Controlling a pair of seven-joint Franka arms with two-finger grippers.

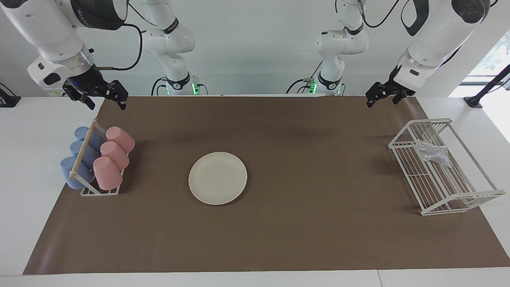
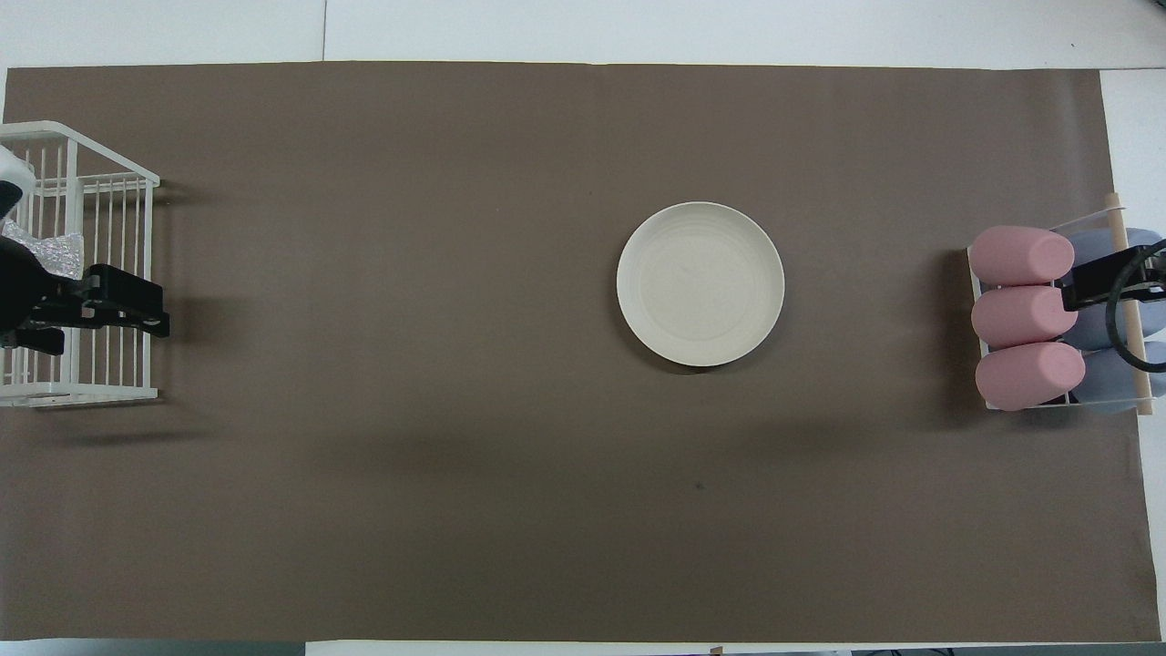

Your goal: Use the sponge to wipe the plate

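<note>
The cream-white plate (image 1: 218, 178) (image 2: 700, 284) lies flat on the brown mat, near the table's middle, with nothing on it. The silvery sponge (image 1: 434, 153) (image 2: 50, 251) rests inside the white wire rack (image 1: 442, 187) (image 2: 109, 182) at the left arm's end. My left gripper (image 1: 380, 101) (image 2: 100, 314) hangs in the air by that rack. It is open, holds nothing and is well clear of the sponge. My right gripper (image 1: 106, 103) (image 2: 1107, 282) waits open and raised by the cup rack.
A small rack with three pink cups (image 1: 113, 153) (image 2: 1025, 314) and three blue cups (image 1: 89, 156) lying on their sides stands at the right arm's end. The brown mat (image 1: 318, 223) covers most of the table.
</note>
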